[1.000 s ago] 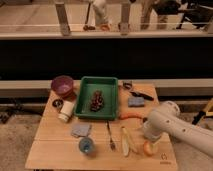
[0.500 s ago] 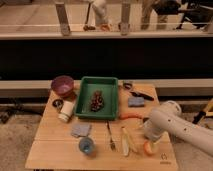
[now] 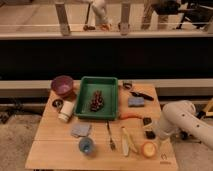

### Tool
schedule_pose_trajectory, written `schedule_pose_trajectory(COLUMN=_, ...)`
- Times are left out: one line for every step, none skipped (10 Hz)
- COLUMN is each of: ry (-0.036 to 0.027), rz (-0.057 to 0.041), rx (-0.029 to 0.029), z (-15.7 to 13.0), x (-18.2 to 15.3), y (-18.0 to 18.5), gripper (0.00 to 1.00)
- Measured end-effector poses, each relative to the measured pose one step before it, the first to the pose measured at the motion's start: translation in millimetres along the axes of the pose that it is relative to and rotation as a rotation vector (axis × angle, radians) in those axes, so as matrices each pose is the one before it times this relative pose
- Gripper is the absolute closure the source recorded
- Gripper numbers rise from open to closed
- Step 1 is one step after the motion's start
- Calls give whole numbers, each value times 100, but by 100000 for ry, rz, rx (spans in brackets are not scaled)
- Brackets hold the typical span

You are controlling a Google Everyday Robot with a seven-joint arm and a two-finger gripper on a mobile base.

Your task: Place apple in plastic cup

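The apple [image 3: 148,149], small and yellow-orange, lies near the table's front right corner beside a pale banana [image 3: 127,142]. A blue plastic cup [image 3: 86,145] stands upright at the front, left of a fork [image 3: 110,136]. My white arm [image 3: 182,121] reaches in from the right. Its gripper [image 3: 149,128] hangs just behind and above the apple, with its pale fingers apart and nothing between them.
A green tray [image 3: 82,97] holding grapes sits at centre back. Left of it are a purple bowl [image 3: 62,85], a white cup [image 3: 65,111] and a small dark can [image 3: 57,103]. An orange carrot [image 3: 131,116], blue sponge [image 3: 135,101], black tool [image 3: 140,94] and grey cloth [image 3: 80,130] also lie on the wooden table [image 3: 50,155].
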Motion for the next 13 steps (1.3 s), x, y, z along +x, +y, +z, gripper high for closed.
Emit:
schedule_pose_trajectory(ry=144, rz=-549, rx=-743, z=119, x=-321, y=106, gripper=20)
schedule_pose_trajectory(ry=30, rz=-924, rx=-609, z=145, x=-439, y=-41, gripper=20)
schedule_pose_trajectory(ry=118, rz=-86, rx=-347, z=34, x=-104, y=333, gripper=20)
schedule_pose_trajectory(ry=216, rz=374, rx=-196, z=-24, x=101, y=355, gripper=20)
schedule_pose_trajectory(ry=250, rz=-30, rx=-446, z=61, x=51, y=352, gripper=20)
schedule_pose_trajectory(ry=307, rz=35, rx=-570, z=93, x=43, y=503, gripper=20)
schedule_pose_trajectory(ry=272, rz=-366, rx=-489, z=107, x=-118, y=345, gripper=20)
schedule_pose_trajectory(ry=501, rz=-545, rx=-715, z=111, x=-115, y=296, gripper=20)
schedule_pose_trajectory(ry=616, rz=-127, rx=-653, z=103, x=-125, y=181, gripper=20)
schedule_pose_trajectory(ry=257, rz=239, rx=-260, z=45, x=-41, y=92, gripper=20)
schedule_pose_trajectory(ry=241, rz=357, rx=-323, z=89, x=-6, y=156, gripper=20)
schedule_pose_trajectory(ry=336, rz=280, rx=-132, z=39, x=-31, y=46, gripper=20)
schedule_pose_trajectory(ry=316, rz=331, rx=-67, z=-4, x=-4, y=47, gripper=20)
